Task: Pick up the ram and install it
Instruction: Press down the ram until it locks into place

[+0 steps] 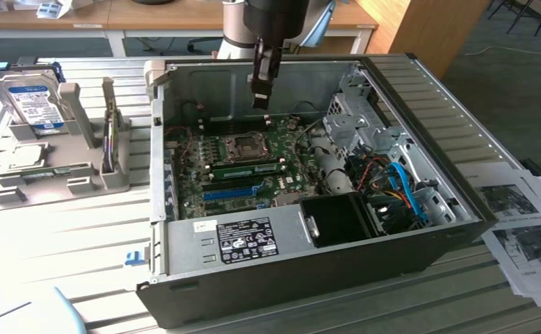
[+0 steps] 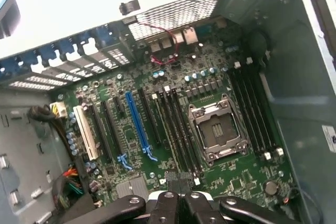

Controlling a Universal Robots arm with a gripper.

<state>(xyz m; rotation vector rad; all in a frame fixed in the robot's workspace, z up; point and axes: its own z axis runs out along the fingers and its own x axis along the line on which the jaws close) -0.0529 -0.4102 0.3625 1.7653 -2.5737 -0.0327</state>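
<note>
One ram stick sits seated in a slot beside the CPU socket, long axis across the exterior view's left-right; install looks done. Gripper hangs above the board. Wrist view: gripper jaws closed, empty, over the motherboard.

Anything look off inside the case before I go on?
Nothing looks spilled or visibly broken. One oddity: the CPU socket on the motherboard sits bare, with no cooler over it.
</note>
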